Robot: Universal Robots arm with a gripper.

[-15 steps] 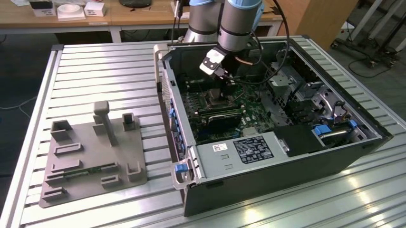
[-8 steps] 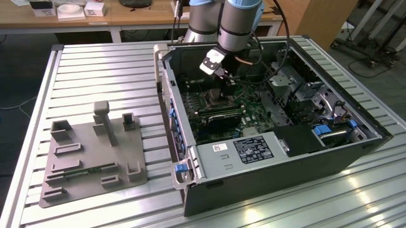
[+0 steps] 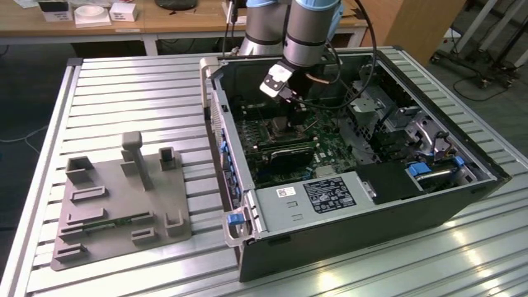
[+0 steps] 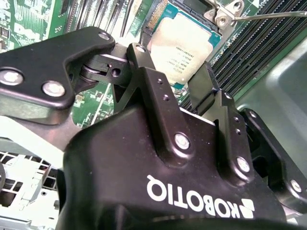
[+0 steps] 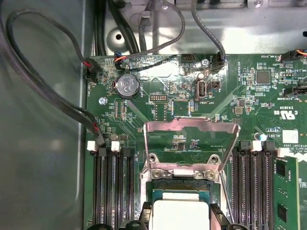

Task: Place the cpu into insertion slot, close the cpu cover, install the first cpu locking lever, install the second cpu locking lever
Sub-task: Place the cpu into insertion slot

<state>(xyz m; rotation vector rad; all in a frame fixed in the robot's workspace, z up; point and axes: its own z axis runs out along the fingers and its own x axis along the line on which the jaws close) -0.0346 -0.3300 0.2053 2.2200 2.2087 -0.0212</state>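
Observation:
The cpu (image 5: 178, 213), a flat square chip with a pale metal top, sits between my two black fingers (image 5: 145, 213) directly over the insertion slot (image 5: 168, 186). My gripper (image 4: 169, 60) is shut on the cpu (image 4: 184, 45), one finger at each side edge. Whether the chip rests fully in the slot I cannot tell. The cpu cover (image 5: 192, 127) stands raised on its hinge just beyond the slot. A thin metal locking lever (image 4: 268, 14) sticks out beside the slot. In the exterior view my gripper (image 3: 287, 99) reaches down into the open computer case over the green board.
Black memory slots (image 5: 112, 191) run along both sides of the socket. Cables (image 5: 57, 96) hang along the case wall. A grey power-supply box (image 3: 318, 198) and drive bays (image 3: 387, 117) crowd the case. A grey fixture plate (image 3: 115, 204) lies on the slatted table at the exterior view's left.

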